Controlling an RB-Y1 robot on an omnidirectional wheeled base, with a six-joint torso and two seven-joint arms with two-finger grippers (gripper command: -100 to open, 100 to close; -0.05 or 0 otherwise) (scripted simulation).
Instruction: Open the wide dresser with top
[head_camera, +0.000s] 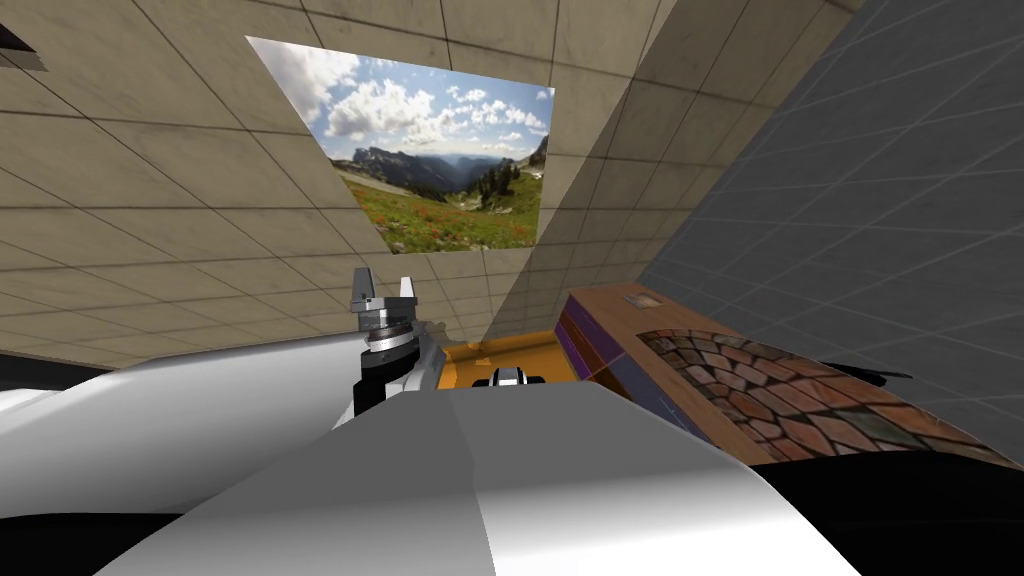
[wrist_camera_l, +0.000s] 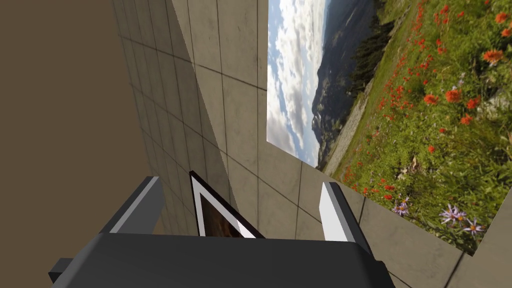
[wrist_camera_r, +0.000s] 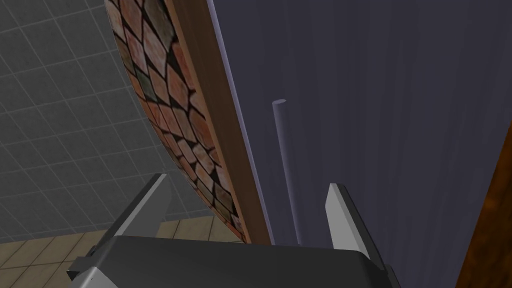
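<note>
Early stage: the dresser (head_camera: 610, 345) sits to my right against the grey tiled wall, with a brick-pattern top (head_camera: 780, 395) and a wood rim. Its purple-grey front panel (wrist_camera_r: 375, 125) looks flush under the rim, so I judge nothing is opened yet. The right gripper (wrist_camera_r: 247, 181) is spread and faces that panel close up. The slim bar handle (wrist_camera_r: 286, 165) runs up between its fingers, not pinched. Left to do: close on the handle and pull. The left gripper (head_camera: 383, 283) is raised toward the wall, fingers spread, holding nothing.

Cameras overlapping
Head is looking down; right wrist is sharing its dresser (head_camera: 700, 380) (wrist_camera_r: 375, 125), close; left wrist its landscape picture (head_camera: 440, 150) (wrist_camera_l: 400, 100).
</note>
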